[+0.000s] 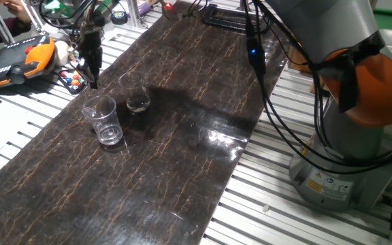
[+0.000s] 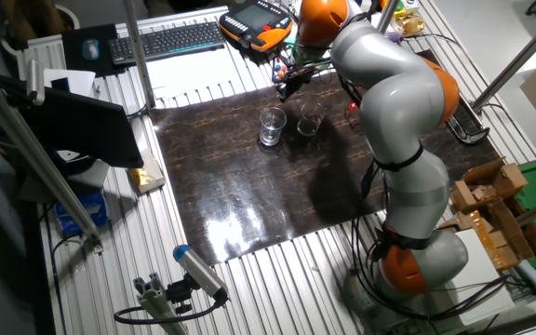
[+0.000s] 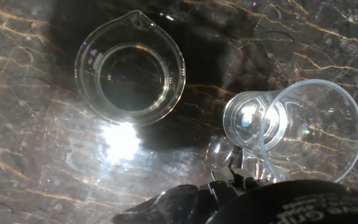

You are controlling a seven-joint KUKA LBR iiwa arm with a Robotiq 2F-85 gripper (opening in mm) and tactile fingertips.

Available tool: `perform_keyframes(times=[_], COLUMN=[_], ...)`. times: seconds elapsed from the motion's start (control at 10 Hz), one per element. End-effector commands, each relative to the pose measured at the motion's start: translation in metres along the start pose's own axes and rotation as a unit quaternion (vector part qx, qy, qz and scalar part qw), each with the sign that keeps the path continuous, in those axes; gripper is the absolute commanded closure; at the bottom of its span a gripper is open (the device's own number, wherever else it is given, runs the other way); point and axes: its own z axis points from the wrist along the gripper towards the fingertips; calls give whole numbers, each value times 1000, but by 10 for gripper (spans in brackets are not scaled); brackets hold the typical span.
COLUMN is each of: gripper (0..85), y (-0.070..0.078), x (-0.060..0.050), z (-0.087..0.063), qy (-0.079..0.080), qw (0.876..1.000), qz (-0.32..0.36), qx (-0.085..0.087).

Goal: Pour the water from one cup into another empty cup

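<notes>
Water sits low in 1 of 2 clear cups on the dark mat.

Going left to right in one fixed view: the gripper (image 1: 91, 68) hangs at the far left edge, touching nothing, and its jaws are shut. Next comes the tall cup (image 1: 103, 121), near us. Just right and farther back stands the short cup (image 1: 136, 93). Tall cup looks light, thin and slippery, easy to tip. Hold it gently around the middle of its wall.

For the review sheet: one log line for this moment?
tool: above mat, behind cups, shut | tumbler: upright, free | short cup: upright, free | pour: not begun
</notes>
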Motion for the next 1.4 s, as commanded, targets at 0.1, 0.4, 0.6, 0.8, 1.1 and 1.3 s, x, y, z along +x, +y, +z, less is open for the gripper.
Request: perform_keyframes(times=[0.1, 0.4, 0.6, 0.8, 1.1, 1.3], gripper=[840, 843, 843, 843, 843, 843], y=[0, 4, 10, 11, 13, 15], x=[0, -1, 0, 3, 8, 8], z=[0, 0, -1, 2, 9, 8], qy=[1, -4, -2, -1, -5, -15], qw=[1000, 998, 989, 956, 886, 818], qz=[-4, -64, -148, -295, -463, -575], qx=[0, 5, -13, -9, 9, 15])
